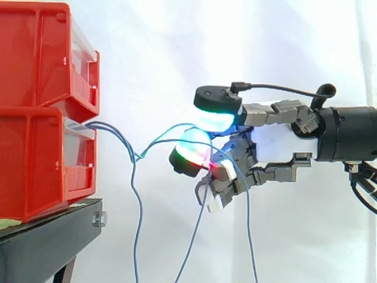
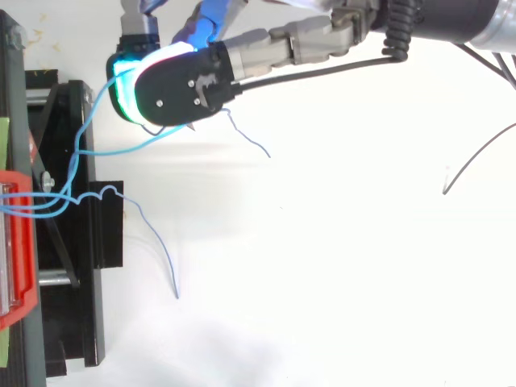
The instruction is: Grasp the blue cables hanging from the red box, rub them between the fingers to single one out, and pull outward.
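Your hand (image 1: 277, 144) has its fingers (image 1: 215, 121) clenched on the blue cables (image 1: 140, 155), which run from them toward nine o'clock into the red box (image 1: 41, 171).

Grey-jointed hand (image 1: 277, 144), glowing cyan-green pads (image 1: 215, 121), black wrist (image 1: 353, 132)

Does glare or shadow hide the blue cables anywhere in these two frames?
Side view: the bright white curtain sets the blue cables off clearly, but the glowing fingertips of the robot hand wash them out where they are pinched. Top view: only faint shadows on the white ground; cyan glow swallows the blue cables at the fingertips.
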`<move>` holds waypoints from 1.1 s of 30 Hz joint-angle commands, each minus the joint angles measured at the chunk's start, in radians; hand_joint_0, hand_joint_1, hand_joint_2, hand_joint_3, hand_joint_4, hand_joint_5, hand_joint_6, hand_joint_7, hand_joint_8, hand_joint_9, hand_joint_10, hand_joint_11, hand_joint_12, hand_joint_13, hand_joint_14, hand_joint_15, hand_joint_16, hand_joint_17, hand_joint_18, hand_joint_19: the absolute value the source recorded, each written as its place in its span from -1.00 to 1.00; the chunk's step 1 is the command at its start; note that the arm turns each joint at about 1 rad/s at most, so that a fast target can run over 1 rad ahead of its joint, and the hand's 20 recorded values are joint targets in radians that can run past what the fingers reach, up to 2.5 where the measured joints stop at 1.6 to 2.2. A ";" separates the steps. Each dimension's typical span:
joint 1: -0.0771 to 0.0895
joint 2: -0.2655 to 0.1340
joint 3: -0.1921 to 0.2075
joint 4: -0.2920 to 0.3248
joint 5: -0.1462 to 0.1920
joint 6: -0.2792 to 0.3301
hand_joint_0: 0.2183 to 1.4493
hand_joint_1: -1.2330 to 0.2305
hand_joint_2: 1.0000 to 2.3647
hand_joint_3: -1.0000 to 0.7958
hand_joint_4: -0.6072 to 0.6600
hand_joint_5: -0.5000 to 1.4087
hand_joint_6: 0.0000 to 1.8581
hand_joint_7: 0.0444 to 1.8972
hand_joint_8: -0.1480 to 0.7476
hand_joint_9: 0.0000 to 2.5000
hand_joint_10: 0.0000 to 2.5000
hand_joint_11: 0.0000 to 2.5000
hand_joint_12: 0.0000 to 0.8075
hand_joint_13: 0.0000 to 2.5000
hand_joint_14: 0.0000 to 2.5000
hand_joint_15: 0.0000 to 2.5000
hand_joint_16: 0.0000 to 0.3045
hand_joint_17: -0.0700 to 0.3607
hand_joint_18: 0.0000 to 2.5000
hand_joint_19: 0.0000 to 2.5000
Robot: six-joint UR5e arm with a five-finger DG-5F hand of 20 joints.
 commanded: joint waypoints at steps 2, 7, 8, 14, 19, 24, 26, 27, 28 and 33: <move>-0.003 0.001 0.004 -0.007 0.000 -0.001 -0.40 -0.17 -0.98 -0.13 0.22 -0.62 -0.08 -0.02 0.01 -0.08 -0.98 -0.34 -0.02 -0.30 -0.98 -0.56 -0.65 -0.12 -0.40 -0.58; -0.006 -0.001 0.008 -0.015 0.000 -0.012 -0.47 0.08 -1.00 -0.38 0.17 -0.61 -0.08 0.01 -0.03 -0.04 -0.98 -0.31 -0.08 -0.30 -0.98 -0.56 -0.69 -0.18 -0.41 -0.55; -0.006 0.001 0.008 -0.018 0.000 -0.015 -0.43 0.13 -0.99 -0.36 0.13 -0.61 -0.08 0.01 -0.05 -0.04 -0.98 -0.31 -0.09 -0.30 -0.98 -0.56 -0.70 -0.19 -0.42 -0.54; -0.006 -0.001 0.008 -0.026 0.002 -0.017 -0.38 0.11 -0.99 -0.15 0.20 -0.58 -0.12 -0.01 0.03 0.06 -0.98 -0.27 0.03 -0.25 -0.98 -0.58 -0.62 -0.08 -0.33 -0.59; -0.006 -0.001 0.008 -0.026 0.000 -0.024 -0.35 0.01 -0.93 -0.03 0.34 -0.53 -0.39 0.32 0.06 0.08 -0.98 -0.29 0.07 -0.23 -0.99 -0.59 -0.60 -0.04 -0.30 -0.60; -0.004 -0.001 0.010 -0.022 0.002 -0.032 -0.43 -0.20 -0.46 0.01 0.35 -0.55 -0.39 0.24 0.06 0.04 -0.98 -0.30 0.08 -0.23 -0.98 -0.59 -0.60 -0.04 -0.29 -0.61; -0.004 -0.001 0.010 -0.021 0.003 -0.034 -0.35 -0.30 -0.91 0.03 0.34 -0.56 -0.36 0.20 0.07 0.02 -0.98 -0.29 0.07 -0.23 -0.99 -0.58 -0.61 -0.05 -0.29 -0.61; -0.004 -0.001 0.010 -0.019 0.003 -0.034 -0.35 -0.30 -1.00 0.00 0.34 -0.57 -0.36 0.19 0.06 0.02 -0.99 -0.28 0.06 -0.24 -0.99 -0.58 -0.61 -0.06 -0.30 -0.60; -0.004 -0.001 0.010 -0.019 0.003 -0.035 -0.40 -0.23 -0.98 -0.13 0.26 -0.57 -0.36 0.24 0.00 -0.02 -0.98 -0.26 -0.02 -0.27 -0.98 -0.56 -0.66 -0.13 -0.36 -0.57; -0.003 -0.001 0.010 -0.019 0.003 -0.041 -0.48 0.02 -0.99 -0.37 0.24 -0.58 -0.25 0.08 -0.03 -0.02 -0.98 -0.27 -0.06 -0.27 -0.98 -0.55 -0.68 -0.17 -0.38 -0.54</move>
